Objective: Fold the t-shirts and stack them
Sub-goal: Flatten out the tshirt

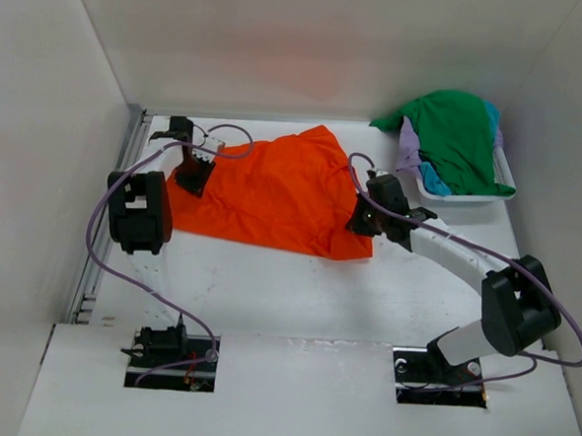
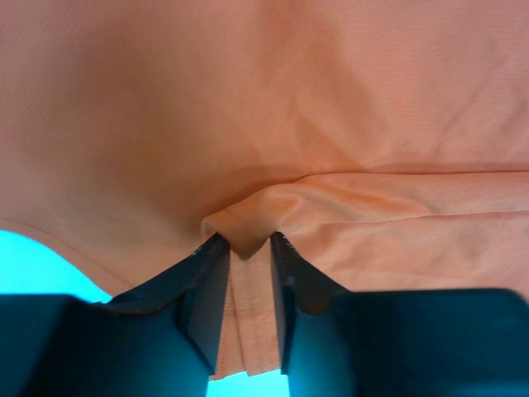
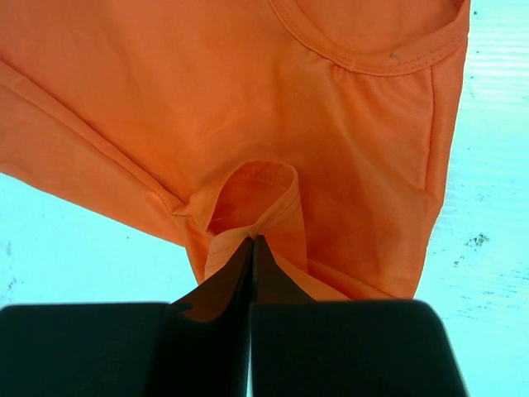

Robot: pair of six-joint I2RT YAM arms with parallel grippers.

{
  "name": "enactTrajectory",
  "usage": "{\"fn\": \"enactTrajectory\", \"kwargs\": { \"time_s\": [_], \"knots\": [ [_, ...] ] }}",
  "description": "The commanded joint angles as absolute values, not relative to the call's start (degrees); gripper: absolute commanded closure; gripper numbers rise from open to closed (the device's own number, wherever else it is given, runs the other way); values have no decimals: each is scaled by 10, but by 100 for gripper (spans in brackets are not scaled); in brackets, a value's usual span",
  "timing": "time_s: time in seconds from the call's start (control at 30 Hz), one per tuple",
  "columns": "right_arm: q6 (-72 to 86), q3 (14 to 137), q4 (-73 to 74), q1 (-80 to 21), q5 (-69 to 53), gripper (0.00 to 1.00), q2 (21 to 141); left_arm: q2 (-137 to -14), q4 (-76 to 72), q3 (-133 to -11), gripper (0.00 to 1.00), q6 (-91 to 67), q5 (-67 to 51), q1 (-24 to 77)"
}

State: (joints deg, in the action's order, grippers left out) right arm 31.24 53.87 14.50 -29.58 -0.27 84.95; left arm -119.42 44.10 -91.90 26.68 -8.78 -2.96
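The orange shirt [image 1: 283,193] lies spread out, somewhat rumpled, on the far half of the table [image 1: 296,297], left of the middle, with its collar toward the right. At its left edge the left gripper [image 1: 193,175] has its jaws drawn narrow on a raised fold of the cloth; the left wrist view shows a strip of orange fabric [image 2: 347,124] pinched between the fingers [image 2: 207,289]. At the shirt's right edge, near its front corner, the right gripper [image 1: 360,222] is closed tight, and in its wrist view a loop of the orange hem [image 3: 256,178] is nipped at the fingertips [image 3: 250,244]. In the far right corner of the table stands the basket [image 1: 450,195], heaped with clothes: the green shirt [image 1: 459,134] lies on top and drapes over the rim, with the lavender shirt [image 1: 407,146] and the teal shirt [image 1: 434,179] showing beneath it.
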Motion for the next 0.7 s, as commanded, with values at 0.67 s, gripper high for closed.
{"fn": "enactTrajectory", "kwargs": {
  "time_s": [0.67],
  "knots": [
    [191,1010,202,-176,20,100,980,-1203,567,-1381,100,180,-161,-75]
  ]
}}
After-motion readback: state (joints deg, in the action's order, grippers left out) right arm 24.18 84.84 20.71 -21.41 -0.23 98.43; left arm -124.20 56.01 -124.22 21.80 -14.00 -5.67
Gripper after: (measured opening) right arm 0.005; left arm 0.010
